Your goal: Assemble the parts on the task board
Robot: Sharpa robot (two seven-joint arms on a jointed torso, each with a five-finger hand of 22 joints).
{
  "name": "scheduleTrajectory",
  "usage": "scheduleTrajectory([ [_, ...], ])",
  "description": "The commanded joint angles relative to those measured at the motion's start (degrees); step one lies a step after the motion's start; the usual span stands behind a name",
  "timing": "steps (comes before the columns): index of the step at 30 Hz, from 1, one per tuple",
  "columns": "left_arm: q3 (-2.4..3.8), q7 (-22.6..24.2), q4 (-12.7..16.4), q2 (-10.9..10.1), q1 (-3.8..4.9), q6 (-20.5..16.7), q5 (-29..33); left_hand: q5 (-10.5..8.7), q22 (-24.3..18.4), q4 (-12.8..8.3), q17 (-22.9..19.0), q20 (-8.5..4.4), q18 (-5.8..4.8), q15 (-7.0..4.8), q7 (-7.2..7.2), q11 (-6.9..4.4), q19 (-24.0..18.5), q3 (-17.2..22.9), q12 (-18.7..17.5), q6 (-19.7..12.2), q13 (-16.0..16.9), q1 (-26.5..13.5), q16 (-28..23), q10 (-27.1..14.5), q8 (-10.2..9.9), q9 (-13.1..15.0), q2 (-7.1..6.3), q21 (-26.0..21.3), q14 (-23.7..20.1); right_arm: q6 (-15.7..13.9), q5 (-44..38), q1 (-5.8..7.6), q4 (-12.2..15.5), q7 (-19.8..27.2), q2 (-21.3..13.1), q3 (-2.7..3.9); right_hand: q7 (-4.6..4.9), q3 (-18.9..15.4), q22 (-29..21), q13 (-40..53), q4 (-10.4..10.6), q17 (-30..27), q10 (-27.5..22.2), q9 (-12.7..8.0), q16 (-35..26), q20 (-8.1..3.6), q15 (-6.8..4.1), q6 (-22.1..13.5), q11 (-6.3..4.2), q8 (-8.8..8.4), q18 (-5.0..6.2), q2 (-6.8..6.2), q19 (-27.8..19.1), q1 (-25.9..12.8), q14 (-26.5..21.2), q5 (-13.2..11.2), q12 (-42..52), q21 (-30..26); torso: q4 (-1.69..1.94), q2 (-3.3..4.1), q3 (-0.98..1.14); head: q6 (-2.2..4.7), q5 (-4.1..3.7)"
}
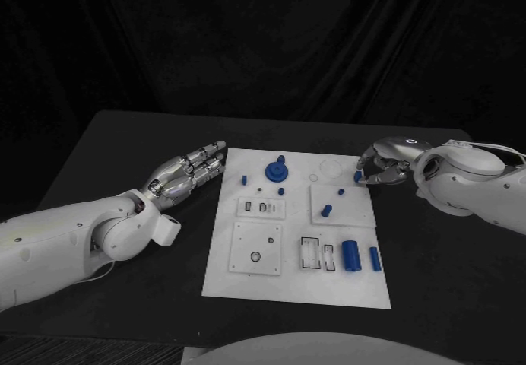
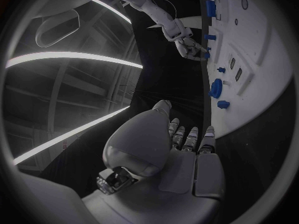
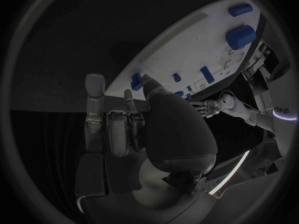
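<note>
The white task board (image 1: pixel 298 289) lies in the middle of the black table. My right hand (image 1: pixel 384 166) hovers at its far right edge, fingers curled down, thumb and a finger pinching a small blue part (image 1: pixel 359 176). The right wrist view shows the small blue part (image 3: pixel 135 80) at the thumb tip, by the board's rim (image 3: pixel 187 45). My left hand (image 1: pixel 192 173) hovers with straight fingers just off the board's far left edge, holding nothing. A round blue part (image 1: pixel 277 169) stands near the far edge, and two blue cylinders (image 1: pixel 351 255) lie at the near right.
Small blue pegs (image 1: pixel 327 209) stand around the board's middle, with slotted white plates (image 1: pixel 258 247) on its near half. The left wrist view shows the left hand (image 2: pixel 181 149) beside the board (image 2: pixel 261 64) and the right hand (image 2: pixel 190 47) farther off. Bare black table surrounds the board.
</note>
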Motion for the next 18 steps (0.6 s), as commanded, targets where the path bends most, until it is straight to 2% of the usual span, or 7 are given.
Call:
scheduleTrajectory([
  [1, 0.04, 0.61, 0.06, 0.14, -0.10, 0.60, 0.01, 0.16, 0.00, 0.21, -0.05, 0.36, 0.94, 0.41, 0.30, 0.41, 0.08, 0.09, -0.20, 0.01, -0.06, -0.46, -0.21, 0.09, 0.36, 0.02, -0.18, -0.22, -0.02, -0.93, -0.58, -0.22, -0.54, -0.57, 0.30, 0.02, -0.06, -0.07, 0.12, 14.96, -0.42, 12.93, 6.07, 0.42, -0.12, -0.13, 0.32, 0.30, 0.18, 0.38, -0.04, -0.04, 0.47, 0.63, 5.31, 0.80, 0.15, -0.19, 0.10, -0.06, -0.04, 0.07, -0.20],
  [9, 0.04, 0.55, -0.01, 0.25, -0.13, 0.74, 0.01, 0.22, 0.00, 0.18, -0.05, 0.36, 0.94, 0.42, 0.30, 0.41, 0.08, 0.13, -0.20, -0.02, -0.06, -0.43, -0.21, 0.09, 0.35, 0.01, -0.19, -0.22, -0.02, -1.28, -0.58, -0.83, -1.65, -0.03, 1.06, 0.02, -0.06, -0.08, 0.25, 14.96, -0.58, 12.91, 6.07, 1.00, -0.14, -0.14, 0.30, 0.67, 0.18, 0.88, -0.05, -0.01, 0.52, 0.73, 5.30, 1.23, 0.15, -0.21, -0.02, -0.10, -0.04, -0.38, -0.01],
  [18, 0.04, 0.41, -0.15, 0.36, -0.18, 0.86, 0.01, 0.27, 0.00, 0.13, -0.05, 0.37, 0.94, 0.42, 0.30, 0.42, 0.08, 0.17, -0.20, -0.06, -0.06, -0.38, -0.21, 0.09, 0.34, 0.01, -0.19, -0.22, -0.02, -2.04, -0.60, -1.37, -2.33, 0.77, 1.82, 0.02, -0.06, -0.19, 0.34, 14.96, -0.57, 12.92, 6.07, 1.52, -0.13, -0.14, 0.30, 1.00, 0.18, 1.35, -0.05, 0.00, 0.54, 0.59, 5.31, 1.09, 0.15, -0.29, 0.01, -0.08, -0.02, -0.53, -0.08],
])
